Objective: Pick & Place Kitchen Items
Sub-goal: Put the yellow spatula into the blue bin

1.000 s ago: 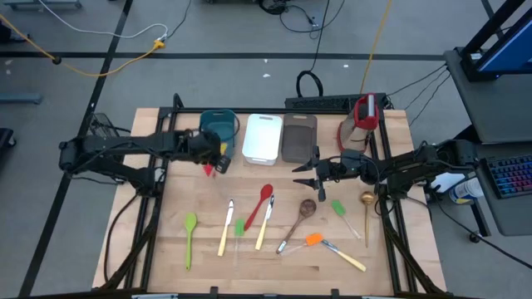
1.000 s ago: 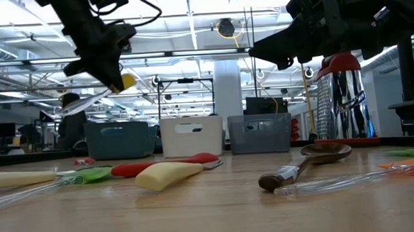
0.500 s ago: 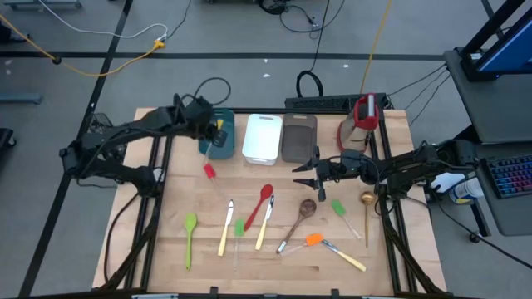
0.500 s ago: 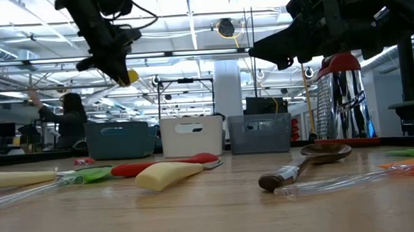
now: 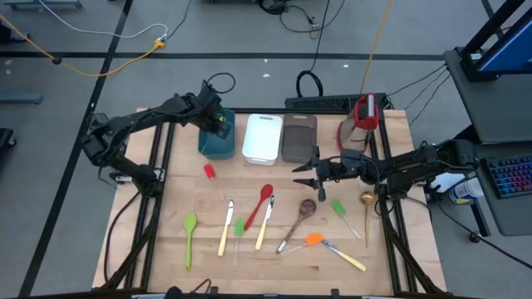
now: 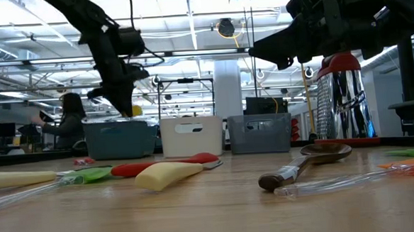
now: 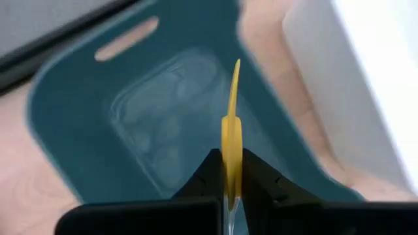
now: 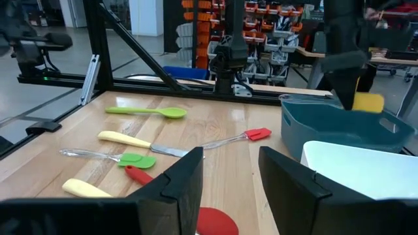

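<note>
Yellow flat-bladed spatula (image 7: 231, 140) – pinched in the closed left gripper (image 7: 228, 186), hanging above the teal rectangular plastic tray (image 5: 218, 143) | right gripper (image 8: 228, 179) – fingers parted, empty, over the wooden table (image 5: 274, 266) near the grey-brown tray (image 5: 298, 138) | red spatula (image 5: 209, 171), green spoon (image 5: 189, 224), remaining utensils lying on the table

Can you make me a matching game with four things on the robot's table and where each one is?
Things:
1. yellow spatula
2. red spatula
3. green spoon
4. gold spoon

Places:
A. lying alone near the table's left front
B. held in the shut left tool, over the teal tray
C. lying near the table's right edge
D. lying on the wood just in front of the teal tray

Pairs: 1-B, 2-D, 3-A, 4-C
</note>
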Action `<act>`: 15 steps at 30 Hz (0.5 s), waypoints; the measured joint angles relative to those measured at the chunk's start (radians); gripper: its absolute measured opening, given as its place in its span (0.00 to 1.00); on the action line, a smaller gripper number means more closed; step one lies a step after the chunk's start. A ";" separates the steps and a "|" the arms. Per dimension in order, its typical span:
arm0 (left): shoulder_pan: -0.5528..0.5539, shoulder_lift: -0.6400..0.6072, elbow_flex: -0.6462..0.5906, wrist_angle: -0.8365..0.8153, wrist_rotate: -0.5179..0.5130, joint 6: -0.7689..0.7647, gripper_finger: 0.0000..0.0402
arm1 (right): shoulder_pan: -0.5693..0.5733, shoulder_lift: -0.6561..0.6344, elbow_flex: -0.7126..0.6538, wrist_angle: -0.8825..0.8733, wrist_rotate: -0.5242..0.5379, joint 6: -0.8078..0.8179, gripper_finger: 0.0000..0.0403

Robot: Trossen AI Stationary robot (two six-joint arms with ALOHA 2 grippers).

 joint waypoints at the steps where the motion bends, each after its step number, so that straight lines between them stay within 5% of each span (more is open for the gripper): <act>1: 0.006 0.009 -0.001 0.002 0.000 0.008 0.04 | 0.000 0.000 0.000 -0.001 0.000 0.000 0.35; 15: 0.027 0.139 -0.001 0.018 -0.003 0.064 0.04 | 0.000 0.000 0.000 -0.002 0.000 -0.003 0.35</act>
